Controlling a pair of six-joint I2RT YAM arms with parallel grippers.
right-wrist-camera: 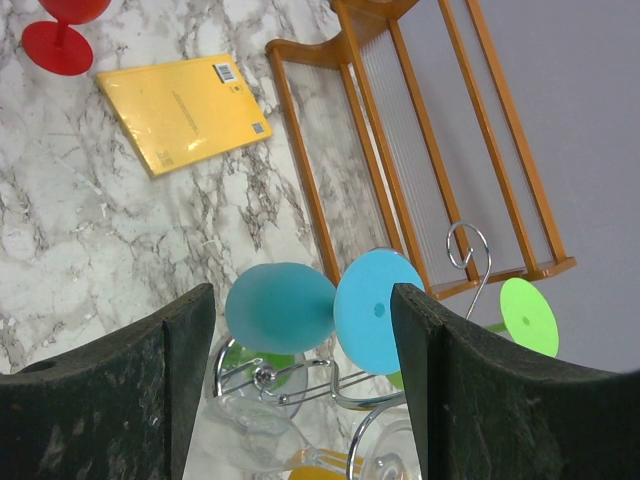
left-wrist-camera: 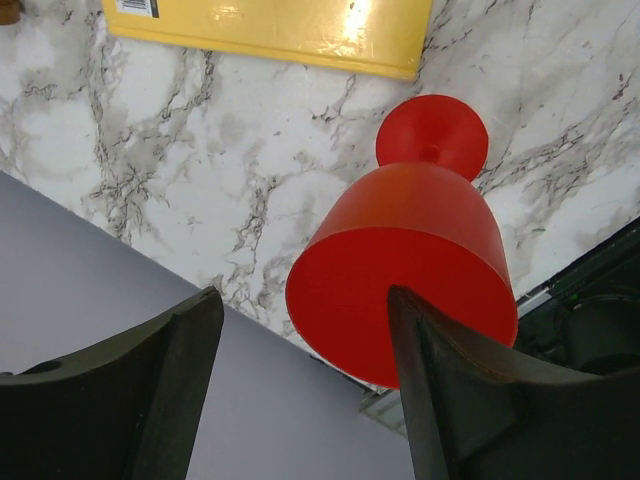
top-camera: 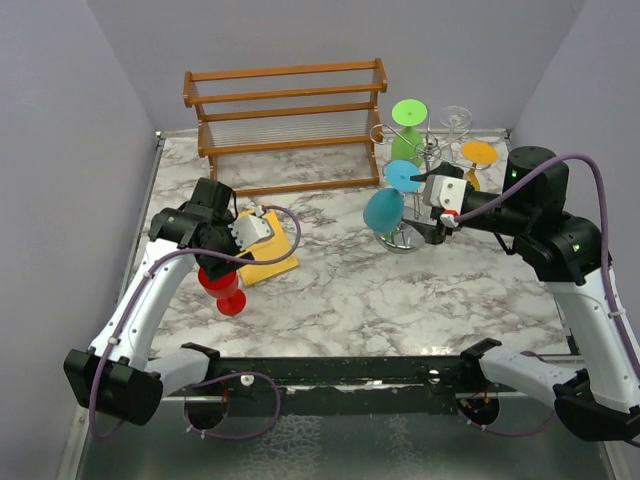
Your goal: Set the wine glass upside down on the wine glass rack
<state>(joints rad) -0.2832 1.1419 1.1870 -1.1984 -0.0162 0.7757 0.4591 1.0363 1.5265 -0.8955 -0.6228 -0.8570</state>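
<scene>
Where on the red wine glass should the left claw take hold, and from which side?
Probably its bowl, from above: the red wine glass stands upright on its foot, bowl uppermost, and the left claw hangs over it.

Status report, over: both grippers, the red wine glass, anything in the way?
Left gripper open over red wine glass, not gripped. Glass upright on table, not yet on wine glass rack. Right gripper open beside blue glass on rack.

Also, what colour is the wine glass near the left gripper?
The wine glass is plain red, bowl and foot; the left wrist view shows it best.
</scene>
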